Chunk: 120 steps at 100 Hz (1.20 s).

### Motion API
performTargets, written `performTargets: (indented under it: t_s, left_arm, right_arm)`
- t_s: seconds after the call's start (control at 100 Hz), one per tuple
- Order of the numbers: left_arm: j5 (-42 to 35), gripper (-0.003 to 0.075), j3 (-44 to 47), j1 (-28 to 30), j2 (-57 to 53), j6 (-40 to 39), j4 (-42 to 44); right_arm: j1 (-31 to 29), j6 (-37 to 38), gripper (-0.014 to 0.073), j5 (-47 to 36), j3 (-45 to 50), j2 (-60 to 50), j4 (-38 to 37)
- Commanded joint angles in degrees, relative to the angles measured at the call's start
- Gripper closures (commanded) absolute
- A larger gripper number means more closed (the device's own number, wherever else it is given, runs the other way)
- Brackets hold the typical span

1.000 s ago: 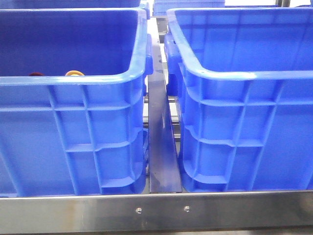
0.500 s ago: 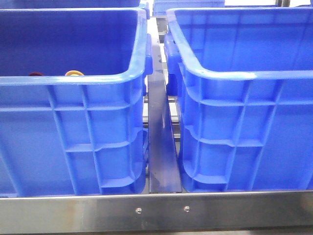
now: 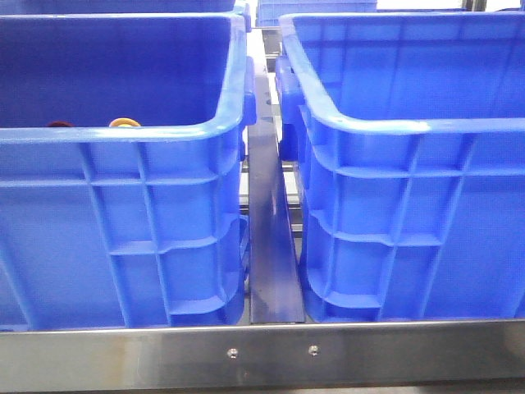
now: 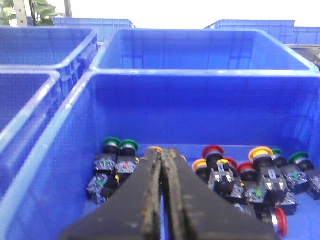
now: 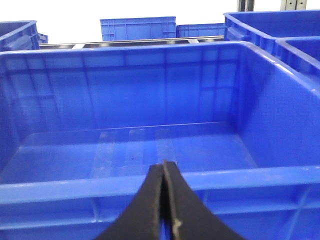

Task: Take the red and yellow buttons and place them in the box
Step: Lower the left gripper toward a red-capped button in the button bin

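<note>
Both end effectors are clenched on nothing: the left end effector (image 4: 161,152) hangs over the near wall of the left crate (image 3: 123,135) with its two dark fingers pressed together, and the right end effector (image 5: 163,165) is pressed together in the same way in front of the box (image 3: 410,127), which has nothing inside in the right wrist view. Compared with the front view of one second ago and of half a second ago, nothing has changed; the crates and the two caps stand the same, so I judge that the picking is not yet begun and no button is moved. In the left crate lies a heap of push buttons with green, red and yellow caps. A red button (image 4: 214,151) stands near the middle of the heap and a yellow button (image 4: 260,153) is just beside it to the right; from the front only the tops of a red cap (image 3: 59,124) and a yellow cap (image 3: 125,122) look over the rim. Between the two crates runs a dark metal divider (image 3: 271,246), and a steel rail (image 3: 262,353) with two screws crosses the front edge. Behind, more blue crates are stacked, some green leaves (image 4: 37,10) show at one corner, and the background is very bright.
</note>
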Motion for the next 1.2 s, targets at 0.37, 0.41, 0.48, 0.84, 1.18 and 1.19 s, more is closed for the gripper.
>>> performTargets:
  t_s: [0.37,0.41,0.48,0.84,1.18,1.19]
  left_arm:
    - [2.54,0.0605,-10.89,-0.48,15.14,-0.36,0.64]
    - [3.67,0.0531,-12.02,-0.48,16.74,-0.36,0.64]
    - [4.19,0.0395,-13.29,-0.48,19.45,-0.36,0.64]
    - [7.79,0.0280,-20.44,-5.20,30.19,-0.28,0.64]
    - [15.94,0.0280,-33.66,-11.38,50.03,-0.28,-1.47]
    - [16.13,0.0280,-33.98,-11.54,50.90,-0.28,-1.47]
  right_arm:
    - [0.00,-0.52,0.0664,-5.03,0.29,-1.29,-0.26]
    - [0.00,-0.52,0.0664,-5.03,0.29,-1.29,-0.26]
    - [0.00,-0.52,0.0664,-5.03,0.29,-1.29,-0.26]
    - [0.00,-0.52,0.0664,-5.03,0.29,-1.29,-0.26]
    - [0.00,-0.52,0.0664,-5.03,0.29,-1.29,-0.26]
    - [0.00,-0.52,0.0664,-5.03,0.29,-1.29,-0.26]
